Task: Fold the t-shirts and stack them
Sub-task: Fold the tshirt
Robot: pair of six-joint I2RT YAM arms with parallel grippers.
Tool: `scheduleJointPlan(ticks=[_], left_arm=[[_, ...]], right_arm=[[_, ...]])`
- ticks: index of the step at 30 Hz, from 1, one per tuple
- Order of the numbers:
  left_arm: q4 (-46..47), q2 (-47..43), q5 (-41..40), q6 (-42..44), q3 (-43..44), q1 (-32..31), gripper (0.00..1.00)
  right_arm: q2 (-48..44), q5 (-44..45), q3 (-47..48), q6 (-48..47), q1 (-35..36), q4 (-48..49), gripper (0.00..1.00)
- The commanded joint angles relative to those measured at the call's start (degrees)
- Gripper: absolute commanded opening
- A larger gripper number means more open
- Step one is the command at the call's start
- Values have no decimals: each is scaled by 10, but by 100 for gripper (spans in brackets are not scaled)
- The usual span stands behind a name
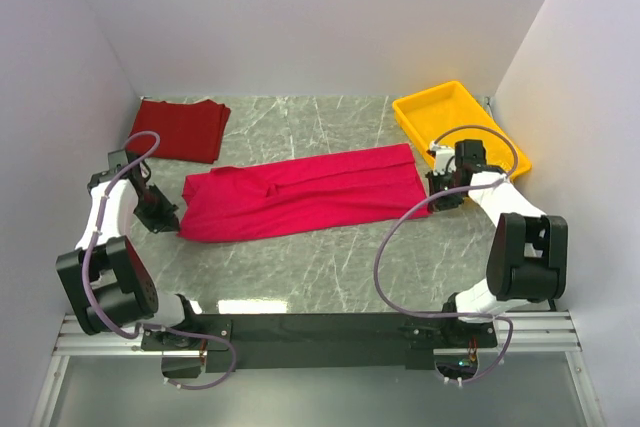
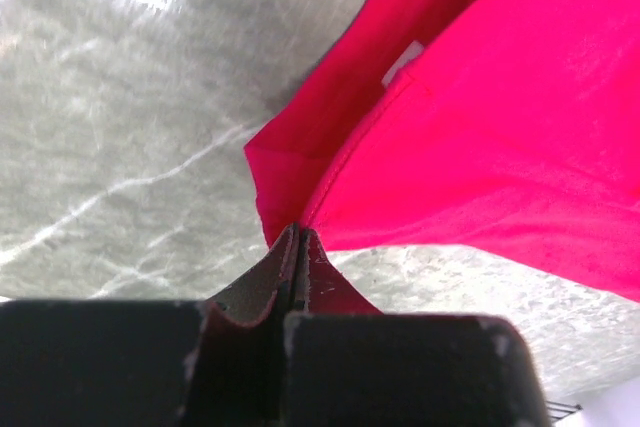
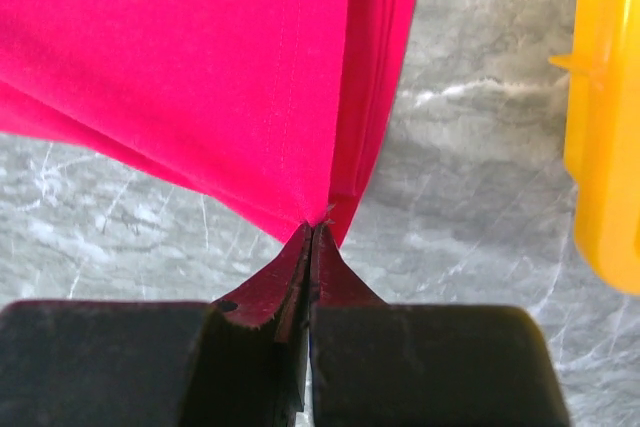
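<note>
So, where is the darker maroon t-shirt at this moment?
In the top view the maroon t-shirt lies folded in the far left corner of the table, just beyond the left end of the crimson t-shirt.

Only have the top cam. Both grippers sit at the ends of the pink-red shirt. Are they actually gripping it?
Observer: Left wrist cam shows the left gripper shut, with a corner of the crimson t-shirt pinched between its tips.
Operator: Right side?
Observer: Right wrist cam shows the right gripper shut too, clamped on the shirt's corner where several folded layers meet.
Operator: Any tag showing?
Observer: Yes, a small white tag shows in the left wrist view, just inside the fold above the held corner.
</note>
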Motion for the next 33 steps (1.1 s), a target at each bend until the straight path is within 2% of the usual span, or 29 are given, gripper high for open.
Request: scheduleJointPlan(ticks=[1, 10, 16, 21, 28, 33], left_arm=[[-28, -28, 7, -17, -12, 8, 1], [-40, -67, 10, -53, -65, 21, 1], [-70, -123, -77, -106, -45, 36, 0], [-41, -166, -82, -147, -64, 37, 1], [-56, -144, -82, -134, -67, 38, 1], [-49, -143, -60, -132, -109, 38, 1]], right_arm=[[-38, -13, -13, -32, -22, 11, 0], [-15, 28, -34, -26, -34, 52, 0], [-39, 35, -51, -27, -43, 81, 0], [-67, 28, -61, -16, -47, 117, 0], [-42, 37, -37, -21, -49, 129, 0], [-48, 33, -56, -53, -52, 121, 0]])
